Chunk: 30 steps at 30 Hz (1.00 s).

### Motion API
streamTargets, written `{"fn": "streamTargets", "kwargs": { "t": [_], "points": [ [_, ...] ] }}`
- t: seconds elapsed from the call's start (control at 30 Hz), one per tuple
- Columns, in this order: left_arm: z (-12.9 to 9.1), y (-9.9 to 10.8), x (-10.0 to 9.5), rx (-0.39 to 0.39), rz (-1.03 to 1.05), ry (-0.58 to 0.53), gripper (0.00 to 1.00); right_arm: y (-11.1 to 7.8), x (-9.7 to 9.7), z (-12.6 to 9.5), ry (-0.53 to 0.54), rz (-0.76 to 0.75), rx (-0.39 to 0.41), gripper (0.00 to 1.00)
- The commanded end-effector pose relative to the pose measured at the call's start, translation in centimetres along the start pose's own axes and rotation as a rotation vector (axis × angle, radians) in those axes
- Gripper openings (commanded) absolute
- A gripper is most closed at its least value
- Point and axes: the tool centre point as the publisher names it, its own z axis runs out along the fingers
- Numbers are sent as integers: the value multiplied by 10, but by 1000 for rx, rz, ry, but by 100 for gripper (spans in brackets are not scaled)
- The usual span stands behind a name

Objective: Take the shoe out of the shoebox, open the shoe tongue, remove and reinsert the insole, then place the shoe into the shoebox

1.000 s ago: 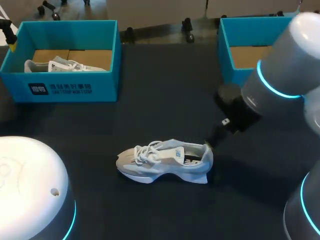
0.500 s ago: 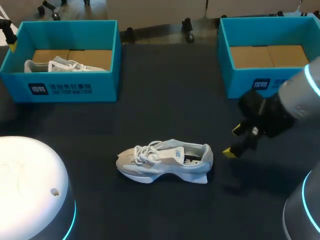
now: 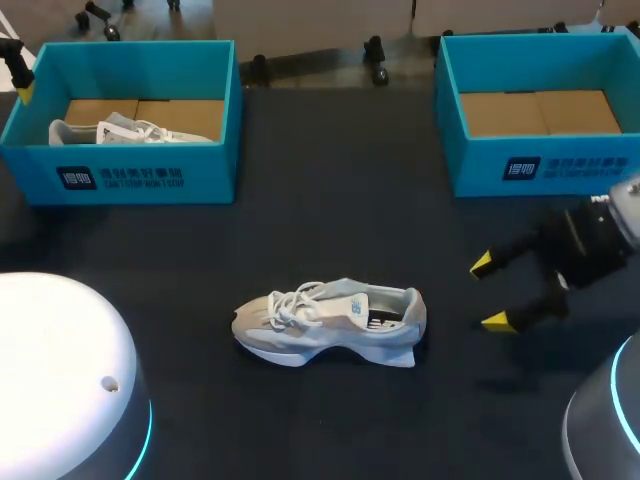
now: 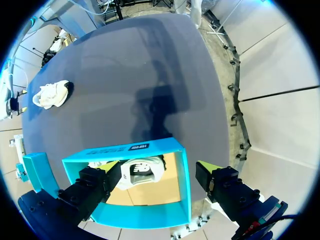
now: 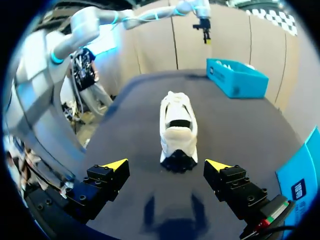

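A pale grey sneaker [image 3: 330,322] lies on its sole in the middle of the dark table, toe pointing left and heel right. My right gripper [image 3: 490,293] stands open to the right of the heel, apart from it. In the right wrist view the sneaker [image 5: 177,127] lies ahead of the open right gripper [image 5: 166,165], heel nearest. My left gripper [image 4: 157,172] hangs open high above the left teal shoebox [image 4: 130,149], which holds a second sneaker [image 4: 142,172]. In the head view only a yellow tip of one of its fingers [image 3: 22,92] shows beside that shoebox [image 3: 125,180].
A second teal shoebox [image 3: 540,170] at the back right holds only a brown cardboard floor. The second sneaker [image 3: 120,130] lies inside the left box. My left arm's white base [image 3: 60,370] fills the front left corner.
My right gripper has drawn back from the sneaker's heel to the right and now stands well apart from it. The sneaker and the left arm have not moved.
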Motion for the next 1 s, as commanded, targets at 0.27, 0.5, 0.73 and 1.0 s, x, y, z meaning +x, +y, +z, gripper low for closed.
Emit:
{"fn": "streamTargets", "kwargs": {
  "t": [0.27,0.5,0.73,1.0],
  "points": [
    [0,-1,0,-3,1,3,100,-30,15,7,-148,12,-268,100],
    [0,-1,0,-3,1,3,100,-56,5,11,-155,19,-320,100],
    [0,-1,0,-3,1,3,100,-75,-2,12,-173,8,-353,100],
    [0,-1,0,-3,1,3,100,-80,-3,13,-173,10,-397,100]
  ]
}}
